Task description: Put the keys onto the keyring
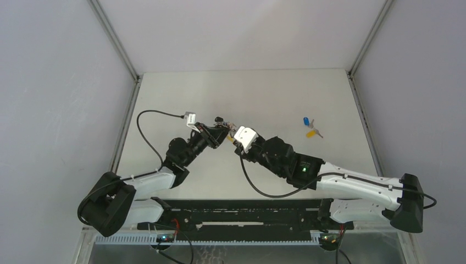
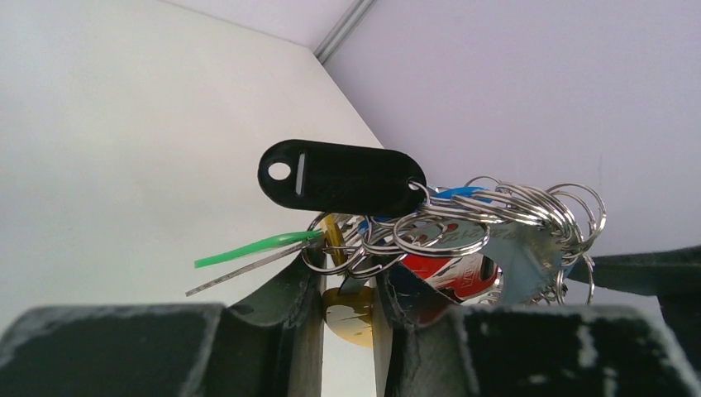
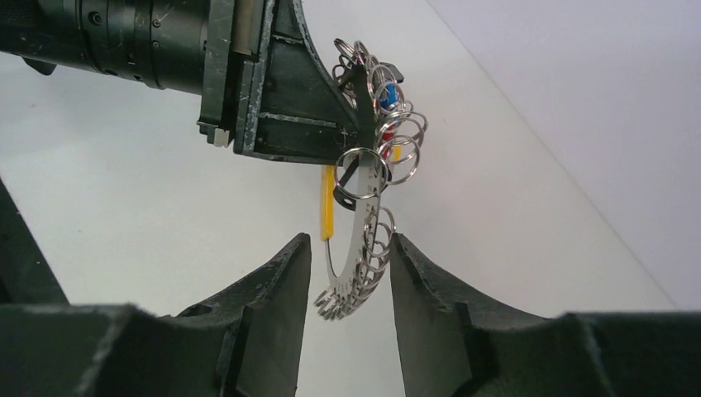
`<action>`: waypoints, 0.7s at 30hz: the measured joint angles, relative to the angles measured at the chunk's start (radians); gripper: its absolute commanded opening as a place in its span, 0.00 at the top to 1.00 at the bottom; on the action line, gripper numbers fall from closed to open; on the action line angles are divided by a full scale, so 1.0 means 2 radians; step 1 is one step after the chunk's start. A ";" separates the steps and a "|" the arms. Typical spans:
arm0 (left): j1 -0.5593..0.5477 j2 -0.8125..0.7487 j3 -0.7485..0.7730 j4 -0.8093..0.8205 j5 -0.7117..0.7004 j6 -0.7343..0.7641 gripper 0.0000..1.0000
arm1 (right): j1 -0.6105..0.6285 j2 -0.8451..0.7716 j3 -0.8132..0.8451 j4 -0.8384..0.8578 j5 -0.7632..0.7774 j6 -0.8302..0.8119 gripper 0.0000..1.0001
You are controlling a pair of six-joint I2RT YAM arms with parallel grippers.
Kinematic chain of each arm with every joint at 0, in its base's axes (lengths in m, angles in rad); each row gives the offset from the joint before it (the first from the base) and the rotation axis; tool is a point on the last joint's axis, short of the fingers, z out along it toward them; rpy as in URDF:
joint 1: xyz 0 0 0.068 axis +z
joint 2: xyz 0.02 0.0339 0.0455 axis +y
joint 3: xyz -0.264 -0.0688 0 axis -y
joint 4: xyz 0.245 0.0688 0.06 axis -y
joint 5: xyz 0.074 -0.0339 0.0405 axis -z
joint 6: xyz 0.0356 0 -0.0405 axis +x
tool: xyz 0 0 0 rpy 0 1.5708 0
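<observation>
we see the left gripper [image 2: 347, 279] clamped on the keyring [image 2: 438, 236], its two dark fingers [image 2: 281, 302] pressed against a gold-yellow key head that sits in the narrow slot between them. the bunch is held up off the table [image 1: 275, 93], near its middle, where the two arms meet tip to tip. from the left wrist view the bunch fans out above the fingers: a black oval tag [image 2: 339, 178] lies across the top, a green key [image 2: 248, 248] pokes out to the left with a thin metal blade just beneath it, a red cap [image 2: 442, 271] shows behind the rings, and a row of small silver split rings curls off to the right. the right gripper [image 3: 349, 244] has its jaws apart, standing either side of a curved metal strip [image 3: 345, 240] that hangs down from the bunch with more little rings threaded along it (a sliver of table shows between the strip and the left-hand finger; on the other side we cannot tell whether the rings touch). a yellow key [image 3: 328, 203] hangs just beside that strip. the two loose keys lie on the table well apart from both grippers, out to the right: the blue-capped key [image 1: 306, 121] and, just beside it on the near side, the yellow-orange-capped key [image 1: 311, 133], their metal blades both to the right of their caps.
</observation>
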 measured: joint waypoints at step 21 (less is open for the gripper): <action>-0.034 -0.050 -0.020 -0.036 -0.121 -0.007 1.00 | 0.048 0.082 0.015 0.107 0.101 -0.111 0.58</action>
